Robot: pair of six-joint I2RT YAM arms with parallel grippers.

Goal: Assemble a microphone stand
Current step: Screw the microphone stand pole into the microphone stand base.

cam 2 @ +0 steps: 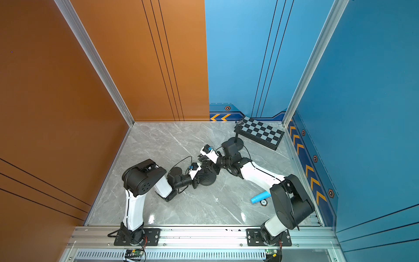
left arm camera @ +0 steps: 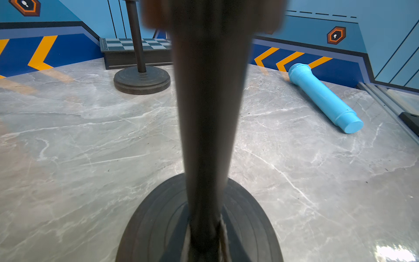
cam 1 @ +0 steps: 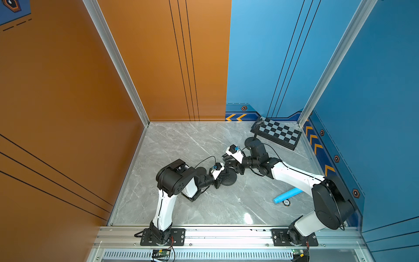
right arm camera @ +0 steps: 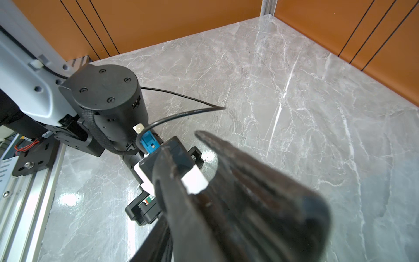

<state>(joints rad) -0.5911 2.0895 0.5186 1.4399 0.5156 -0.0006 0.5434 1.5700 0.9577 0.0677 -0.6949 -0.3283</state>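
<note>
A black round stand base [cam 1: 229, 180] [left arm camera: 158, 226] sits mid-table with a black pole [left arm camera: 208, 113] rising from it. My left gripper [cam 1: 222, 175] [left arm camera: 204, 249] is shut on the pole just above the base. A black U-shaped microphone clip [right arm camera: 249, 204] fills the right wrist view, above the left wrist [right arm camera: 172, 163]. My right gripper [cam 1: 227, 160] is at that clip, over the pole's top; its fingers are too dark and blurred to separate from the clip. A blue microphone [cam 1: 286, 195] [left arm camera: 324, 97] lies on the table at the right.
A second black stand [cam 1: 251, 141] [left arm camera: 141, 79] with its own pole stands at the back right, beside a folded chessboard [cam 1: 278, 132] against the wall. A small round disc [cam 1: 286, 202] lies next to the microphone. Walls enclose the marble table [cam 1: 181, 147].
</note>
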